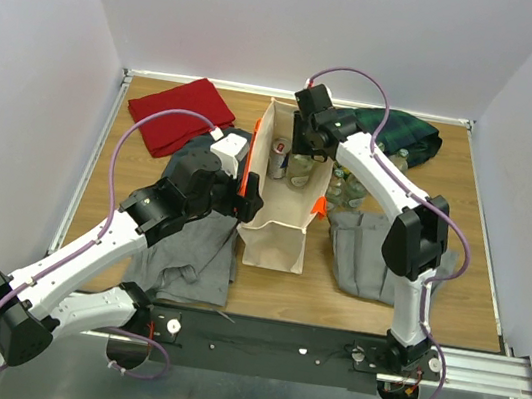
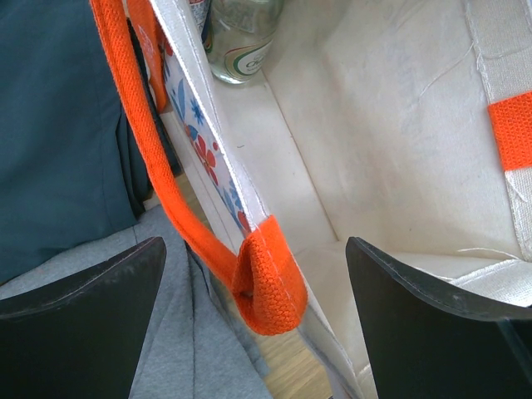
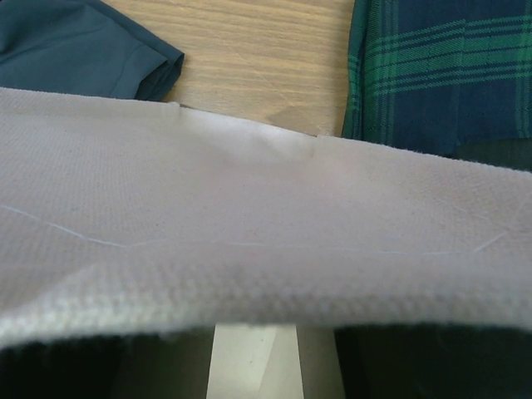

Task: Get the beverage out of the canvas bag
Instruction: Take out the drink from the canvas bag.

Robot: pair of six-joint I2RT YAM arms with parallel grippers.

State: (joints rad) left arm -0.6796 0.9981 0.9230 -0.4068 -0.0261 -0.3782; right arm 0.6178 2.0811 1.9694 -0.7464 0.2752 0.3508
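Our left gripper point(image 2: 253, 307) stands wide, straddling the tall beige canvas bag's point(image 1: 276, 232) orange-handled wall. We cannot tell our right gripper's point(image 1: 299, 149) spread above the clear glass beverage bottle point(image 1: 300, 170) inside. Loose canvas could snag the bottle.

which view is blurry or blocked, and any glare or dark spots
Right wrist: the canvas bag spans the middle of the frame, soft and out of focus near the bottom, with dark shadow beneath its edge. Left wrist: sharp on the orange handle, the left pincer fingers dark and slightly soft. Top external: even lighting, no strong glare, clear overall.
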